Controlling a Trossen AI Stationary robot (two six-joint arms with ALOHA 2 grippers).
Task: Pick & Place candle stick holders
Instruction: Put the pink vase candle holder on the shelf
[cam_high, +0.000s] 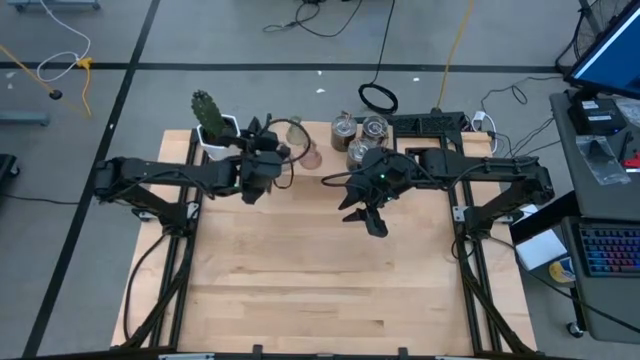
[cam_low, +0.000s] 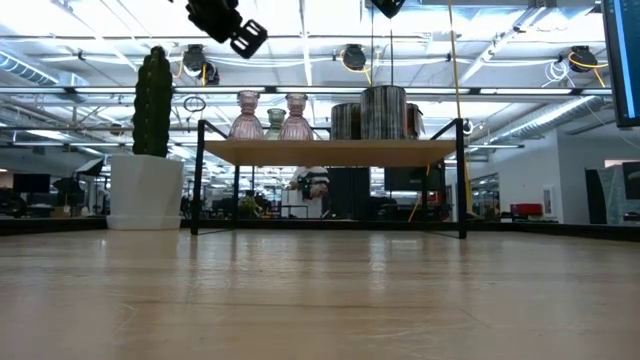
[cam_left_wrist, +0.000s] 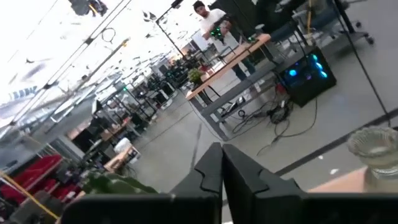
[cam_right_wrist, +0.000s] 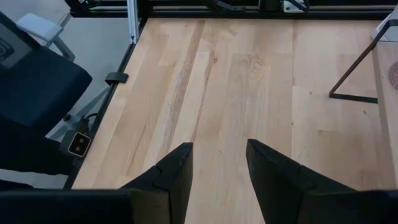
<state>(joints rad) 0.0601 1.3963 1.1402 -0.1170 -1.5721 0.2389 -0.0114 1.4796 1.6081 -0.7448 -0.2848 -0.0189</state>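
The candle stick holders stand in a row on a small wooden shelf (cam_low: 330, 151) at the table's far edge. Two pink ones (cam_low: 247, 116) (cam_low: 296, 116) flank a pale green one (cam_low: 275, 123), with silvery round ones (cam_low: 383, 110) to their right. My left gripper (cam_left_wrist: 221, 167) is shut on nothing, held high and level near the cactus (cam_low: 152, 100), left of the pink holders; it also shows in the low view (cam_low: 245, 38). A clear glass holder (cam_left_wrist: 373, 146) shows beside it in the left wrist view. My right gripper (cam_right_wrist: 219, 155) hangs open over bare table, nearer than the shelf (cam_high: 372, 222).
A cactus in a white pot (cam_high: 213, 125) stands on the table at the far left, close to my left gripper. The shelf rests on thin black legs (cam_right_wrist: 354, 74). Bare wooden tabletop (cam_high: 320, 280) stretches toward the near edge. Black arm frames (cam_high: 180, 250) run along both sides.
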